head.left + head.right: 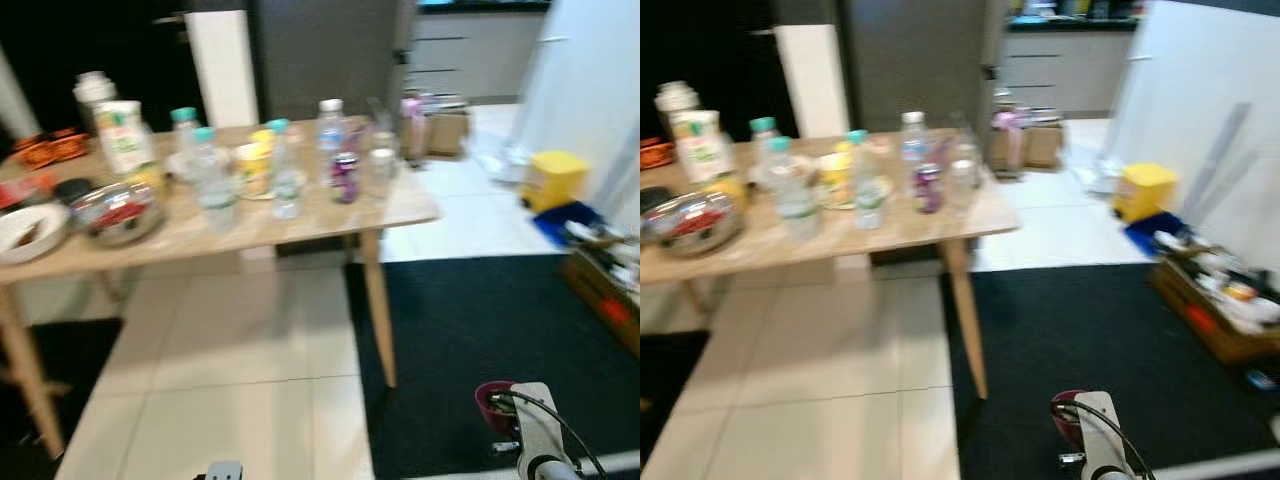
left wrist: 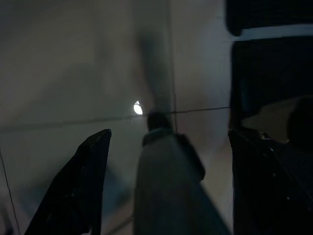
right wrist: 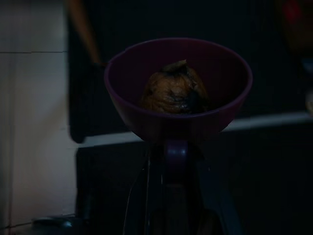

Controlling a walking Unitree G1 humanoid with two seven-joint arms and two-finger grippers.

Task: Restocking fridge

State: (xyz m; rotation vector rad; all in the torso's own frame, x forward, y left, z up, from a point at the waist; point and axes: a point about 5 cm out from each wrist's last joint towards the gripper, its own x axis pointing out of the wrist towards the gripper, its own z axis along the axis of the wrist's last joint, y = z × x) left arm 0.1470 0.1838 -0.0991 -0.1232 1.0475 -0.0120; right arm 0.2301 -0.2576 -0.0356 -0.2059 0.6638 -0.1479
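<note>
My right gripper [image 3: 171, 161] hangs low over the black rug, shut on the stem of a purple bowl [image 3: 178, 88] that holds a brown lump of food [image 3: 173, 90]. The same bowl [image 1: 497, 405] sits at the tip of my silver right arm. Ahead stands a wooden table [image 1: 400, 205] carrying several water bottles [image 1: 215, 180], a purple can [image 1: 345, 178], a carton [image 1: 122, 135], a metal bowl of red food [image 1: 115, 212] and a white bowl [image 1: 30, 230]. A tall dark grey fridge-like unit [image 1: 330, 50] rises behind it. My left gripper [image 2: 168, 191] hangs open above the tiled floor.
A black rug [image 1: 480, 330] covers the floor to the right of the table leg [image 1: 380, 310]. A yellow box [image 1: 555, 178] and a wooden crate of items [image 1: 605, 290] stand at the right. A white panel [image 1: 1210, 120] rises at the far right. Pale tiles [image 1: 230, 400] lie under the table.
</note>
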